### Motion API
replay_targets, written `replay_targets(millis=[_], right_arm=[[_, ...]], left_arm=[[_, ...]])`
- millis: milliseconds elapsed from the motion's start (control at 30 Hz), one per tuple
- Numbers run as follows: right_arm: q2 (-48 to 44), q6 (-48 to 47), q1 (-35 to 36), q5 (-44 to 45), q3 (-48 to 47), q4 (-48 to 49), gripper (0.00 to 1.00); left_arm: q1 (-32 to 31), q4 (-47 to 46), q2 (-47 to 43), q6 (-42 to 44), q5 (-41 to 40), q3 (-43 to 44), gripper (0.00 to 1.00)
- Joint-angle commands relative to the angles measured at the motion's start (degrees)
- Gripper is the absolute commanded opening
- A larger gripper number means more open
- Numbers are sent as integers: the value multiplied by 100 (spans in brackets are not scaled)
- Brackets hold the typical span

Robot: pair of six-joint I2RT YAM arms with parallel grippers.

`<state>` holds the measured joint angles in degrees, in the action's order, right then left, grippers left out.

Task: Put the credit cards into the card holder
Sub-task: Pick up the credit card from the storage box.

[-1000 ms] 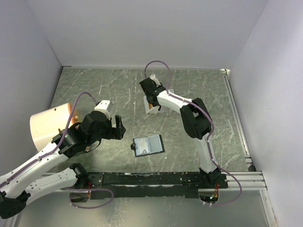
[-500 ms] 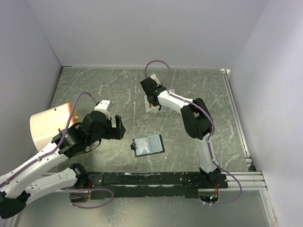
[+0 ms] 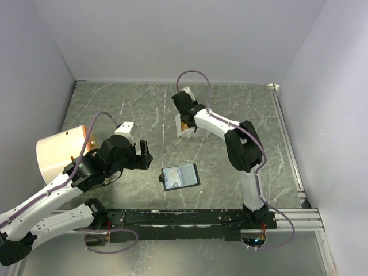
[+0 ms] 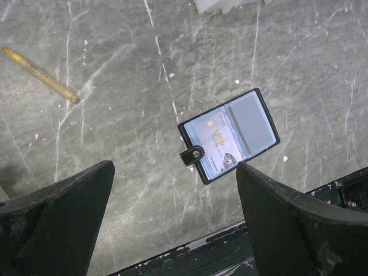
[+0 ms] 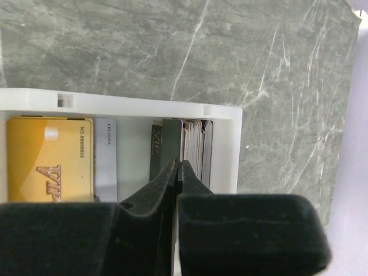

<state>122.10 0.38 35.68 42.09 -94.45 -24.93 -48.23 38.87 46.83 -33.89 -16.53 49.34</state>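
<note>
Toward the surface's (image 3: 115, 103) far edge, right fingers (image 5: 141, 207) pinched a dark card (image 5: 171, 141) in the box (image 5: 227, 149); left fingers (image 4: 57, 213) hung spread. Next, probably: lift it straight out.

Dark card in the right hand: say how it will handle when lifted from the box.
The dark card, pinched by the right hand, looks thin and flat: probably light and stiff. Gripped near one edge only, it may pivot or slip. Standing tight against other cards in the white box, it could drag neighbours.

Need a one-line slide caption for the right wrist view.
Right gripper pinching a dark card inside the white box, gold card alongside.
</note>
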Motion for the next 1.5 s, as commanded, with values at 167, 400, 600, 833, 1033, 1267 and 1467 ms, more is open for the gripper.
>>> replay_targets(millis=[167,400,600,833,1033,1267,1467], right_arm=[[-973,378,-48,-906,386,316,0],[-1757,767,-48,-1600,930,506,0],[-2530,1235,-45,-2298,1380,501,0],[-3817,2115,-39,-3525,2343,952,0],[-4958,3142,-46,-4533,3492,1805,0],[-6028,4319,-48,-5359,4593,2869,0],[-6641,5105,-39,-5910,5190,3534,0]], left_arm=[[-33,-161,-3,-189,119,-105,98],[-28,-540,61,-657,767,-170,95],[-33,-1127,191,-1090,1242,-239,91],[-30,-1979,342,-1737,1706,-340,91],[-25,-3003,487,-2394,2036,-659,88],[-25,-4060,691,-2910,2370,-898,85],[-17,-4635,723,-3046,2343,-1040,86]])
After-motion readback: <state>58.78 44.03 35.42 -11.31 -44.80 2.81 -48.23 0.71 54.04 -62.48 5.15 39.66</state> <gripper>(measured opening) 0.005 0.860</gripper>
